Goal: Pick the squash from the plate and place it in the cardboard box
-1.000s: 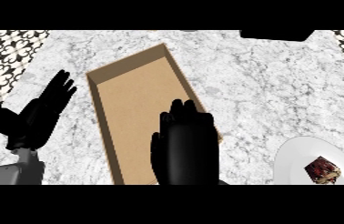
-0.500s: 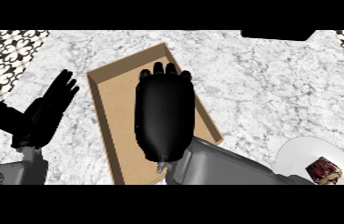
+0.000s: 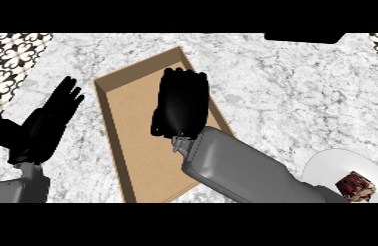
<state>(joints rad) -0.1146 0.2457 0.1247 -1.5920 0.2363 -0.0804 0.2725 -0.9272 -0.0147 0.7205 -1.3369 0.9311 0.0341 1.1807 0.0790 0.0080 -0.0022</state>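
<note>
Squash is hard to make out from this view: the only item on the white plate (image 3: 325, 165) at the lower right edge is a small, dark red-brown lump with paler streaks (image 3: 356, 186), partly cut off by the picture's edge, and it cannot be told for sure that this is the squash. It lies on the plate's right part, well apart from the cardboard box (image 3: 118, 140). The box is a long, shallow, open tray of brown card, set at a slant on the grey-white marble counter (image 3: 295, 100), its far corner pointing up and to the right. The robot's right hand (image 3: 180, 110) hangs over the middle of the box, back of the hand upward, fingers curled under, knuckles to the box's far end; nothing shows in it, though what lies beneath the palm is hidden. Its grey forearm (image 3: 244, 172) crosses the box's near right wall and covers part of the plate's left rim. The left hand (image 3: 46, 122) rests open at the left edge, fingers spread and up, beside the box and apart from it. A black-and-white patterned surface (image 3: 18, 55) shows at the upper left corner.
</note>
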